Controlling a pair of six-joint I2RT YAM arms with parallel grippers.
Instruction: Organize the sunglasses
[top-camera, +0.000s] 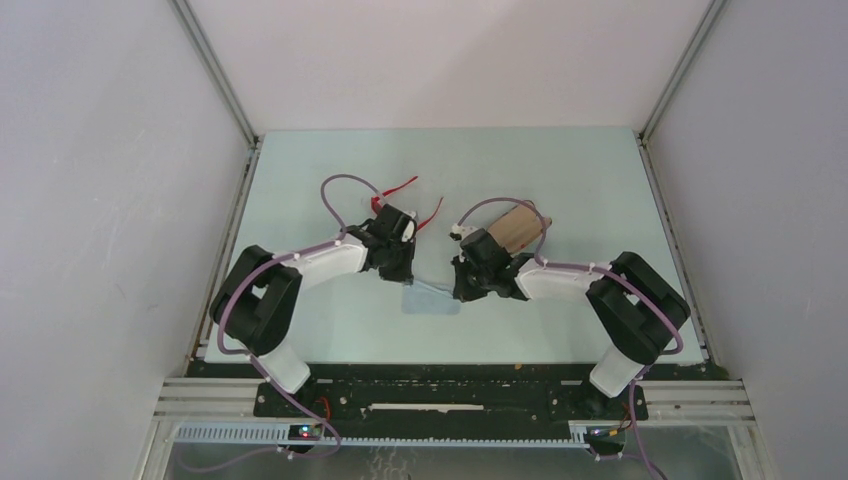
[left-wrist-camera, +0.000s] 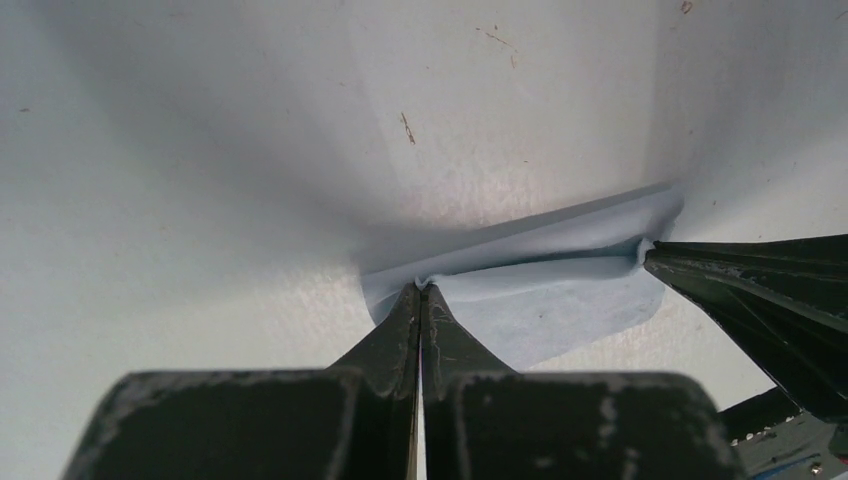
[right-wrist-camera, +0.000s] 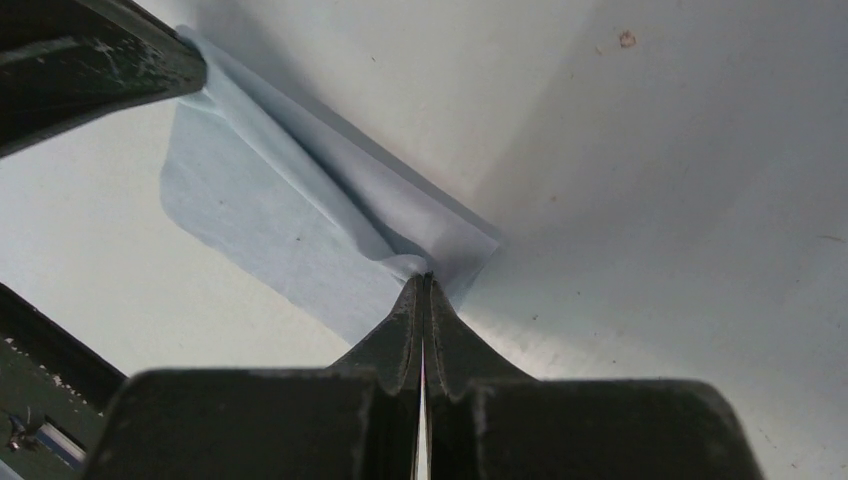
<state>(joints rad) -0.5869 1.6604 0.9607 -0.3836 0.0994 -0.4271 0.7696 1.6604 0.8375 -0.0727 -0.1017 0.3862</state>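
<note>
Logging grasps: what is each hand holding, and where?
Left hand and right hand each pinch the pale blue square cloth, at opposite ends of one edge.

The left arm (top-camera: 330, 262) hides the sunglasses (top-camera: 402, 186) except their thin red arms.

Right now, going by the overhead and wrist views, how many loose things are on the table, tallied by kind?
red sunglasses: 1 (partly hidden behind the left arm)
brown case: 1 (partly hidden behind the right arm)
pale blue cloth: 1
Total: 3
</note>
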